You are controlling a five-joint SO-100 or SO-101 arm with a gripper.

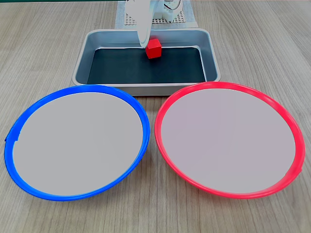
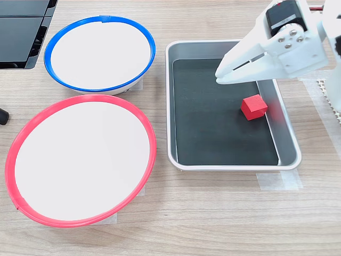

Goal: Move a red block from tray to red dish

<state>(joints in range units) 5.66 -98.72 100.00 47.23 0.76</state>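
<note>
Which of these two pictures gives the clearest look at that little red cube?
The second exterior view: the red block lies fully in sight on the tray's dark bottom, clear of the hand. In the first exterior view the red block is farther off, and the hand's white finger crosses its upper left edge.

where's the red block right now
The red block lies in the tray, near the second exterior view's right wall, just below the gripper.
</note>
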